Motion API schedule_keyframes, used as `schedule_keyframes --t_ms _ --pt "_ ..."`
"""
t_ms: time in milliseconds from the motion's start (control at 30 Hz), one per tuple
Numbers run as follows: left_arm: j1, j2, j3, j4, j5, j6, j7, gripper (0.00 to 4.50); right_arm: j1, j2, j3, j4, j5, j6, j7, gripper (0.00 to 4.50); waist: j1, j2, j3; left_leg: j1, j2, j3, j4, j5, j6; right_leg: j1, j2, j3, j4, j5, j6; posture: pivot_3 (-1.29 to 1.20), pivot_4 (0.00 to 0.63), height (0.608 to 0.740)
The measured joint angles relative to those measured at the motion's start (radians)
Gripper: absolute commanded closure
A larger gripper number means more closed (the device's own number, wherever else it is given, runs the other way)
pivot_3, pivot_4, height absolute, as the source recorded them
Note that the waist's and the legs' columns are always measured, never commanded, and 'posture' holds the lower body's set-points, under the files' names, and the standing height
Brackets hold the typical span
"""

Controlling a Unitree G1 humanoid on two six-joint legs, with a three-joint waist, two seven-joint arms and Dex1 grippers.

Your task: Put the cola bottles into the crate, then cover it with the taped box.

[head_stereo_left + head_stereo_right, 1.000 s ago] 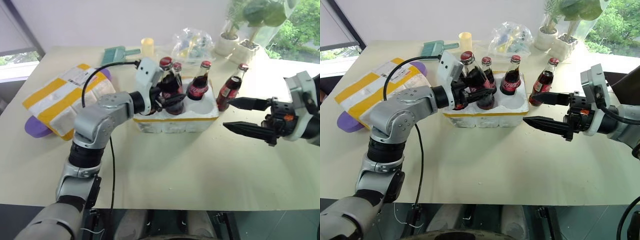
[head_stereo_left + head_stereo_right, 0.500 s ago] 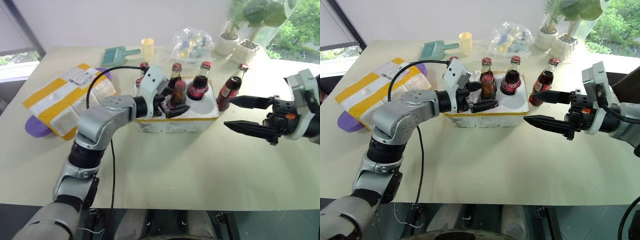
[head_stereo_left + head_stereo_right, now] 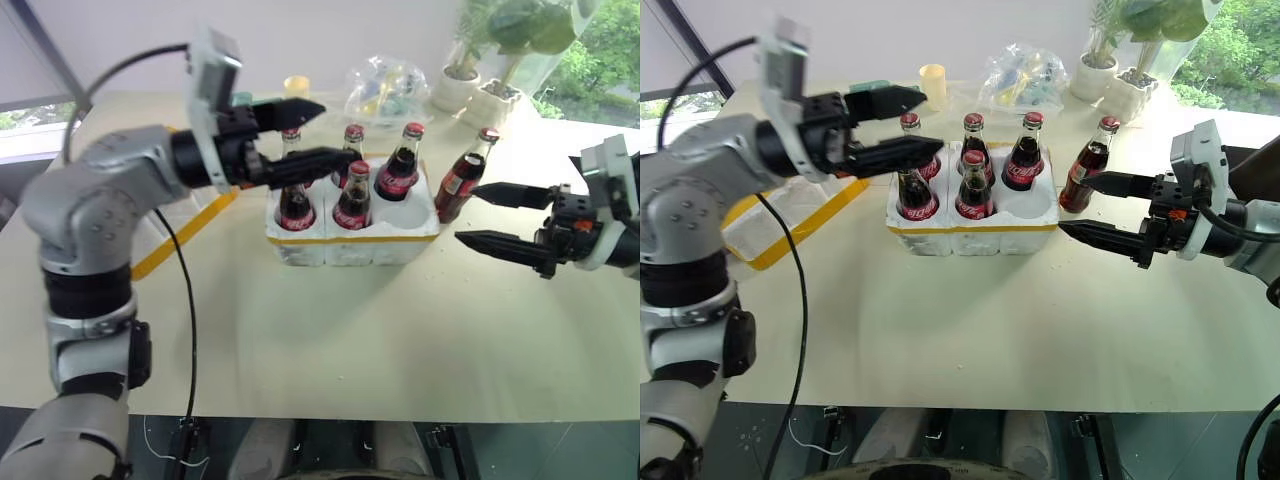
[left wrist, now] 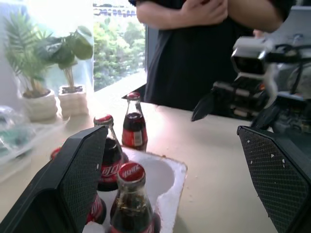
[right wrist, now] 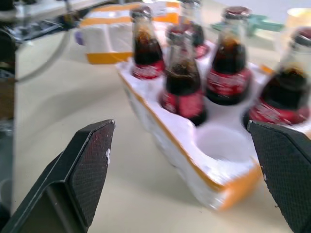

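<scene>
White foam crate (image 3: 352, 238) lies long-side across, bottles upright, caps up; left hand (image 3: 305, 132) and right hand (image 3: 492, 215) both released.

Five cola bottles (image 3: 974, 186) upright in crate (image 3: 972, 222), sixth beside

- We make out white script, seemingly the Coca-Cola wordmark, on the red label of the far-right cola bottle (image 3: 1024, 150) in the crate (image 3: 972, 226).
- The other cola bottles' red labels show white lettering too small for us to read.
</scene>
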Motion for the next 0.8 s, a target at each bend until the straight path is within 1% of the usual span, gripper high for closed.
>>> schedule_keyframes --t_ms 100,167,233,267,300,333,400,500,600,667,800 --pt "-0.007 0.091 0.042 0.072 -0.043 0.033 -0.052 0.04 -0.010 0.006 0.016 0.060 -0.057 -0.018 -0.037 0.00 -0.003 0.000 0.000 0.000 0.000 0.000 0.000 0.000 0.000 0.000 0.000 0.000 0.001 0.000 0.000 0.00 0.150 0.740" --pt "0.016 0.204 0.049 0.114 -0.050 0.047 -0.142 0.04 -0.019 0.021 0.025 0.101 -0.090 -0.024 -0.066 0.00 -0.008 0.000 0.000 0.000 0.000 0.000 -0.001 0.000 0.000 -0.001 0.001 0.000 0.001 0.000 0.000 0.00 0.150 0.740" --pt "0.096 0.324 0.049 0.115 -0.041 0.032 -0.272 0.04 -0.028 0.039 0.028 0.133 -0.112 -0.025 -0.100 0.00 -0.020 0.001 0.000 0.000 0.000 0.001 -0.002 0.001 -0.002 -0.001 -0.001 0.001 0.001 0.000 0.000 0.00 0.150 0.740" --pt "0.162 0.396 0.042 0.113 -0.022 0.003 -0.353 0.04 -0.042 0.055 0.031 0.148 -0.122 -0.026 -0.124 0.00 -0.024 0.001 0.000 0.000 0.000 0.001 -0.002 0.001 -0.002 -0.001 -0.001 0.001 0.000 0.000 0.000 0.00 0.150 0.740" --pt "0.215 0.444 0.032 0.116 0.002 -0.019 -0.409 0.04 -0.052 0.071 0.031 0.163 -0.133 -0.028 -0.146 0.00 -0.026 0.001 0.000 0.000 0.000 0.001 -0.003 0.001 -0.002 -0.001 -0.001 0.002 0.000 0.000 -0.001 0.00 0.150 0.740" --pt "0.252 0.469 0.024 0.124 0.026 -0.037 -0.447 0.04 -0.055 0.082 0.031 0.178 -0.145 -0.032 -0.166 0.00 -0.026 0.001 0.001 0.000 0.000 0.001 -0.003 0.001 -0.001 -0.001 -0.001 0.002 0.000 0.000 -0.001 0.00 0.150 0.740" --pt "0.298 0.499 0.015 0.137 0.067 -0.084 -0.489 0.04 -0.079 0.121 0.041 0.205 -0.163 -0.038 -0.201 0.00 -0.022 0.001 0.001 0.000 0.000 0.000 -0.003 0.000 -0.001 -0.001 -0.001 0.001 -0.001 -0.001 -0.003 0.00 0.150 0.740" --pt "0.329 0.501 0.021 0.145 0.096 -0.129 -0.489 0.04 -0.109 0.183 0.054 0.248 -0.185 -0.048 -0.245 0.00 -0.020 0.001 0.001 0.000 0.000 -0.001 -0.002 0.000 -0.001 0.000 -0.001 0.001 -0.002 -0.002 -0.004 0.00 0.150 0.740" --pt "0.353 0.500 0.035 0.142 0.104 -0.142 -0.480 0.04 -0.125 0.231 0.089 0.308 -0.228 -0.083 -0.269 0.00 -0.024 0.002 0.001 0.000 0.000 0.000 -0.003 0.000 0.000 -0.001 -0.001 0.001 -0.001 0.000 -0.001 0.00 0.150 0.740" --pt "0.362 0.495 0.043 0.129 0.103 -0.146 -0.464 0.04 -0.168 0.270 0.103 0.384 -0.258 -0.103 -0.288 0.00 -0.026 0.002 0.002 0.000 0.000 0.000 -0.004 0.000 -0.001 -0.002 -0.001 0.001 -0.001 0.000 -0.001 0.00 0.150 0.740" --pt "0.381 0.493 0.072 0.093 0.083 -0.137 -0.440 0.04 -0.243 0.306 0.113 0.509 -0.300 -0.147 -0.302 0.00 -0.029 0.002 0.002 0.000 0.000 0.000 -0.005 0.001 -0.002 -0.002 -0.001 0.001 -0.001 0.000 -0.001 0.00 0.150 0.740"
